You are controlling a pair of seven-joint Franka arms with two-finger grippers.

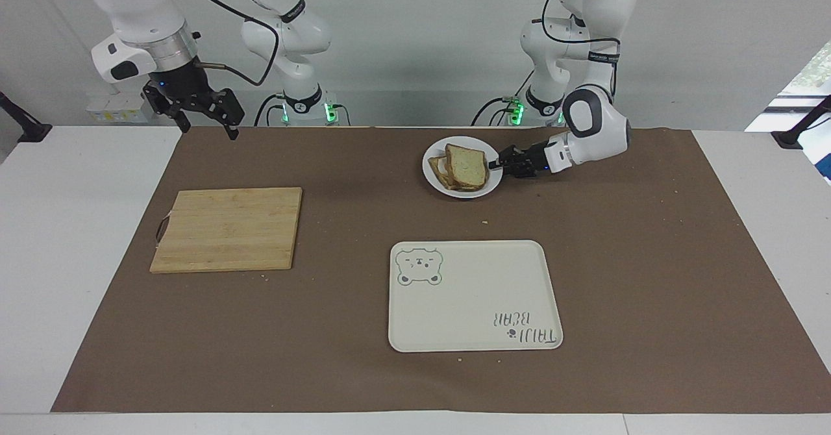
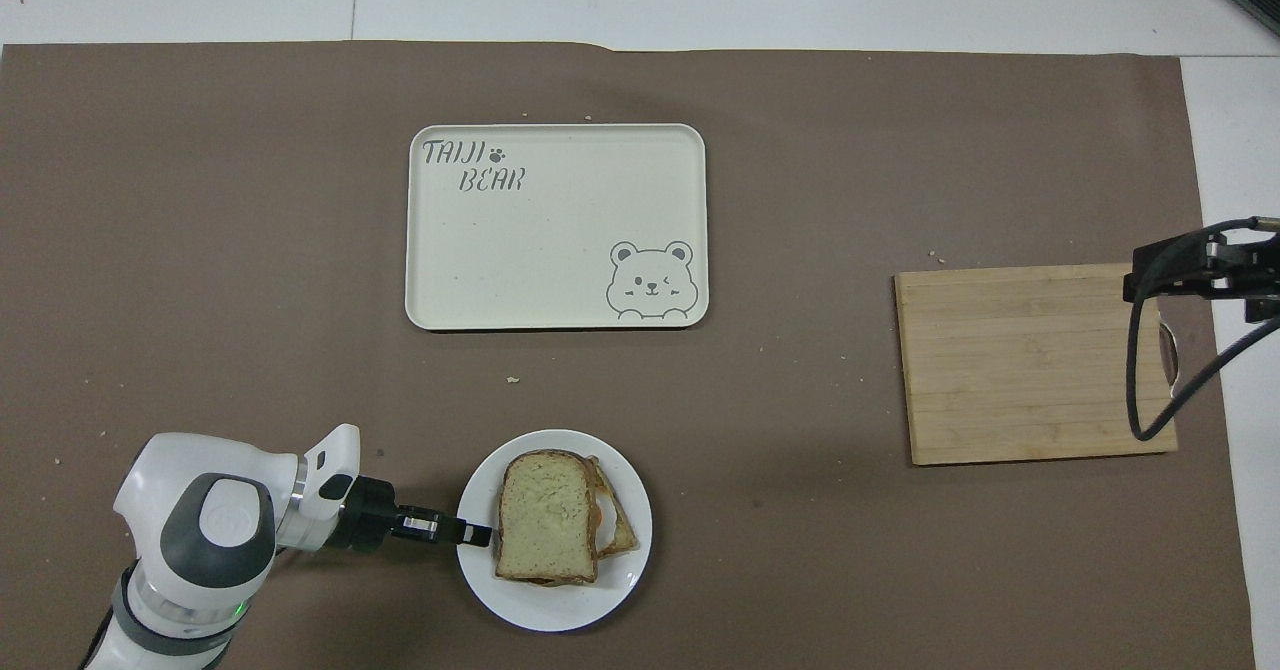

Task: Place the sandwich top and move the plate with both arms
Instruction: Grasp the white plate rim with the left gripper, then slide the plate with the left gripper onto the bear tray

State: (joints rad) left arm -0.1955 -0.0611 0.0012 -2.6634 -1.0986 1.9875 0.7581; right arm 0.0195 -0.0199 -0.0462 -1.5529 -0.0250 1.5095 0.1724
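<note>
The plate (image 1: 462,167) sits on the brown mat (image 1: 324,324) near the robots, toward the left arm's end of the table (image 1: 65,260). The top (image 1: 467,163) lies on the sandwich on it. The left pincer (image 1: 498,165) reaches in low from the side and is closed on the plate's rim, apparently pinching it. The right pincer (image 1: 202,111) hangs in the air over the mat's edge, its fingers spread wide, holding nothing. A tray (image 1: 474,295) lies farther from the robots than the plate, and a board (image 1: 227,228) lies toward the right arm's end.
</note>
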